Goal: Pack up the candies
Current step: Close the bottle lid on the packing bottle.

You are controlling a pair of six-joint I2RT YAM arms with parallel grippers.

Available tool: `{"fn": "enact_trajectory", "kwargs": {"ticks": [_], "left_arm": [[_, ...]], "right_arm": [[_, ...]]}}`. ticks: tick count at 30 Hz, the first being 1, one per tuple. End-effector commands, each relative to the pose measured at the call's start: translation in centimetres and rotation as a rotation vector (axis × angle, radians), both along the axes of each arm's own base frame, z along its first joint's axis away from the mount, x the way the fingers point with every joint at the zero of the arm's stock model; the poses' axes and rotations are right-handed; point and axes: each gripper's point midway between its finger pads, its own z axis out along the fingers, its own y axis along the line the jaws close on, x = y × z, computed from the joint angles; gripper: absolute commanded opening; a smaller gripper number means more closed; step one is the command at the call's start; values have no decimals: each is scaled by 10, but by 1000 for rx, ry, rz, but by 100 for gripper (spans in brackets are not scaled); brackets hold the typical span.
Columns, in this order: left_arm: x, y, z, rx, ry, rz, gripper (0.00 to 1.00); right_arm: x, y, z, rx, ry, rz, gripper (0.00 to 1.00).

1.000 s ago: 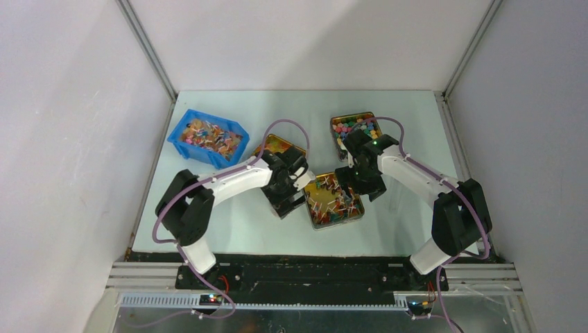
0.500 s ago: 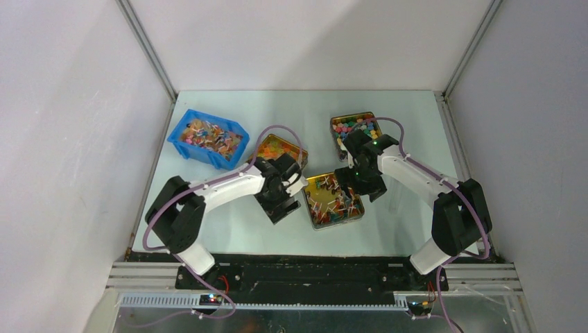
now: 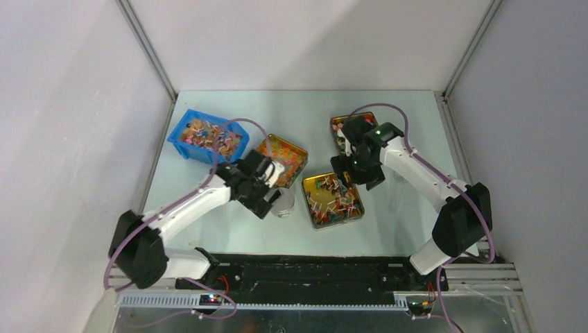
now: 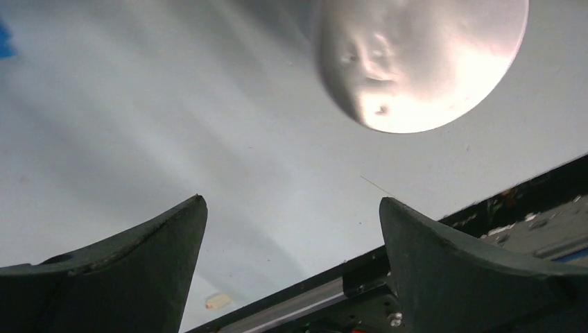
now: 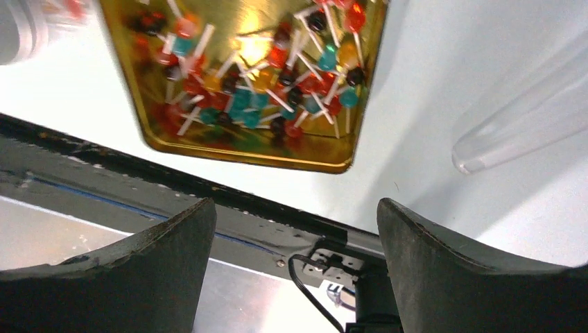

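Candies (image 3: 333, 205) filled three gold tins (image 3: 306, 194) and one blue bin (image 3: 182, 132) in the overhead view. The middle tin lay just near of the right gripper (image 3: 355, 175), and the left gripper (image 3: 272, 193) hung beside one round silver lid (image 3: 283, 202).

From the left wrist, the left fingers (image 4: 125, 270) stood wide apart over bare table (image 4: 173, 125), the lid beyond them.

From the right wrist, the right fingers (image 5: 451, 270) were spread and empty, with the candy tin beyond them and one clear tube (image 5: 520, 118) at right.
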Motion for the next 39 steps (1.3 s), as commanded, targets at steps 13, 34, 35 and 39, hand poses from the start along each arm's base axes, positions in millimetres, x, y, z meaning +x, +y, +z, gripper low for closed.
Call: {"fn": "enact_trajectory", "kwargs": {"ticks": [13,34,35,39], "left_arm": [[42,-30,55,-808,-49,626,98],[42,-33,-9,-804,94,734,79],[41,-32,-12,-795,101,732,78],[34,-30,-25,-762,127,742,75]], "right_arm": [[0,169,49,455,45,208,73],[35,193,-42,377,160,128,56],[36,193,-46,371,166,125,55],[35,194,-59,362,188,124,49]]}}
